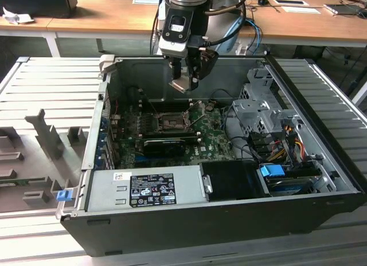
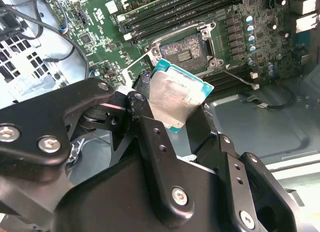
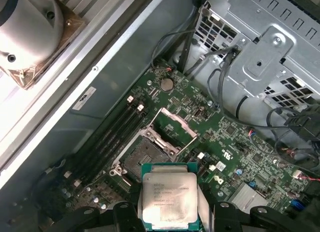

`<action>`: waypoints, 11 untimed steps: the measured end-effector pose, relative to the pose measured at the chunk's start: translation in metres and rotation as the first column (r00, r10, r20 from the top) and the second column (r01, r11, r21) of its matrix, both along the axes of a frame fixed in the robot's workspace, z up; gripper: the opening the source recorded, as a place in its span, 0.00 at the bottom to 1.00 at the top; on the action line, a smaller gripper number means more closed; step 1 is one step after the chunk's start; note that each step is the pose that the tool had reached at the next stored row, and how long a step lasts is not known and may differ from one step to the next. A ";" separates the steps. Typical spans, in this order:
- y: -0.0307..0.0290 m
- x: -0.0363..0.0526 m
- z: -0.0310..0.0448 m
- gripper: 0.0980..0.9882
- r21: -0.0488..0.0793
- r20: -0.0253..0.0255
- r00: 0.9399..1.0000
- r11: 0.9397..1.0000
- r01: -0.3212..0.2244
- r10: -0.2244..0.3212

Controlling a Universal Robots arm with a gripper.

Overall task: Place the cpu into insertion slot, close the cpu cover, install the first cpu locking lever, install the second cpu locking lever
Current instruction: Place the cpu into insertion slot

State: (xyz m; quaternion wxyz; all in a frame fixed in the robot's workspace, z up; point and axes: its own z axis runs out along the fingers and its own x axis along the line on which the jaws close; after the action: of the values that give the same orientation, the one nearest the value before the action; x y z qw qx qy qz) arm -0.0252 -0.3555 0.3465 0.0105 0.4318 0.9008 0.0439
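the gripper [image 1: 184,81] hangs above the open computer case [image 1: 229,227], its jaws wide apart and clamped on the cpu [image 1: 180,85], which is in the air and well clear of the board.

writing first. in the first wrist view the cpu [image 3: 169,198] faces the camera with several lines of faint print on its pale metal top, too small to make out. a white sticker [image 3: 84,98] sits on the grey case wall, its text unreadable. in the exterior view the power supply [image 1: 143,188] carries a black-and-white label [image 1: 152,189] crowded with print and marks.

the exterior view takes in the whole case, with the insertion slot [image 1: 169,121] below the gripper on the green board. the first wrist view looks down past the held chip to the insertion slot [image 3: 144,154], bare, with the cpu cover [image 3: 172,126] swung up and open beside it, and a coin cell [image 3: 166,84] further off. the second wrist view shows the black fingers [image 2: 150,124] against the cpu [image 2: 175,94], a scuffed silver face with a teal edge, tilted, and the insertion slot [image 2: 186,49] beyond it next to the long memory slots [image 2: 185,9].
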 end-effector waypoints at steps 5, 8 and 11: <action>0.0000 0.0000 -0.0008 0.48 0.000 0.000 0.999 0.999 0.053 -0.053; 0.0000 0.0000 -0.0010 0.48 0.000 0.000 0.997 0.997 0.075 -0.075; 0.0000 0.0000 -0.0014 0.48 0.000 0.000 0.995 0.995 0.102 -0.102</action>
State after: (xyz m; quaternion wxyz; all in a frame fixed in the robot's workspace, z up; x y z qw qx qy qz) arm -0.0252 -0.3555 0.3450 0.0127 0.4774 0.8775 0.0434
